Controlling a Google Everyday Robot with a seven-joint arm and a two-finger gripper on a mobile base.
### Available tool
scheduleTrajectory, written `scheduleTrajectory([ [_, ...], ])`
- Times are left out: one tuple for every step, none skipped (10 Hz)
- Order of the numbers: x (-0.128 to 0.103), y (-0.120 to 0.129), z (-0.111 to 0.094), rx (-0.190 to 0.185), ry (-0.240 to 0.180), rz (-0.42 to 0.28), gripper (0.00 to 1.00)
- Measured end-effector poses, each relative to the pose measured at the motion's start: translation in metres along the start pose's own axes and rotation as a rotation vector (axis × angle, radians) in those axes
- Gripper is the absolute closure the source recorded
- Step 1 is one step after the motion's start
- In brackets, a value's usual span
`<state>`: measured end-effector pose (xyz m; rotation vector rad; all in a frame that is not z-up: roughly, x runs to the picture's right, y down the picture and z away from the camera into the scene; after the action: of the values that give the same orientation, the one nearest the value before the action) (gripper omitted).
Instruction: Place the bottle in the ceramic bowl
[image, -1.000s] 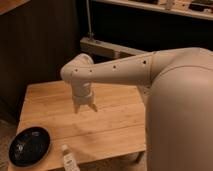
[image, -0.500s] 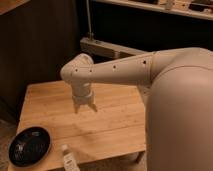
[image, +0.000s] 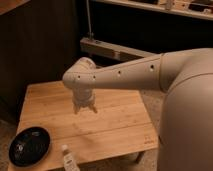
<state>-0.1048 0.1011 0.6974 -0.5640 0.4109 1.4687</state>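
Note:
The bottle (image: 69, 159) is small and white with a white cap. It lies at the front edge of the wooden table (image: 120, 125), partly cut off by the bottom of the view. The ceramic bowl (image: 29, 146) is round, glossy and black, and sits on the table's front left corner, just left of the bottle. My gripper (image: 85, 108) hangs over the middle of the table, pointing down. It is above and behind the bottle, up and to the right of the bowl. It is open and holds nothing.
My white arm (image: 150, 72) reaches in from the right, and my body fills the right side. A dark wall and a metal rail (image: 112, 50) stand behind the table. The floor shows beside the table's right edge.

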Motion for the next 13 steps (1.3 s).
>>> scheduleTrajectory([
  [0.005, 0.007, 0.002, -0.01, 0.014, -0.021, 0.35],
  [0.013, 0.018, 0.009, -0.021, 0.044, -0.05, 0.35],
  [0.019, 0.024, 0.014, -0.04, 0.076, -0.065, 0.35],
  [0.022, 0.02, 0.02, -0.105, 0.122, -0.065, 0.35],
  [0.021, 0.016, 0.024, -0.166, 0.142, -0.059, 0.35],
  [0.018, 0.007, 0.029, -0.287, 0.174, -0.046, 0.35],
  [0.016, -0.003, 0.034, -0.441, 0.209, -0.032, 0.35],
  [0.018, -0.006, 0.038, -0.546, 0.233, -0.032, 0.35],
  [0.023, -0.007, 0.042, -0.648, 0.259, -0.042, 0.35],
  [0.032, -0.002, 0.043, -0.708, 0.284, -0.064, 0.35],
  [0.041, 0.008, 0.045, -0.725, 0.305, -0.1, 0.35],
  [0.048, 0.018, 0.045, -0.712, 0.315, -0.138, 0.35],
  [0.055, 0.03, 0.044, -0.682, 0.324, -0.189, 0.35],
])
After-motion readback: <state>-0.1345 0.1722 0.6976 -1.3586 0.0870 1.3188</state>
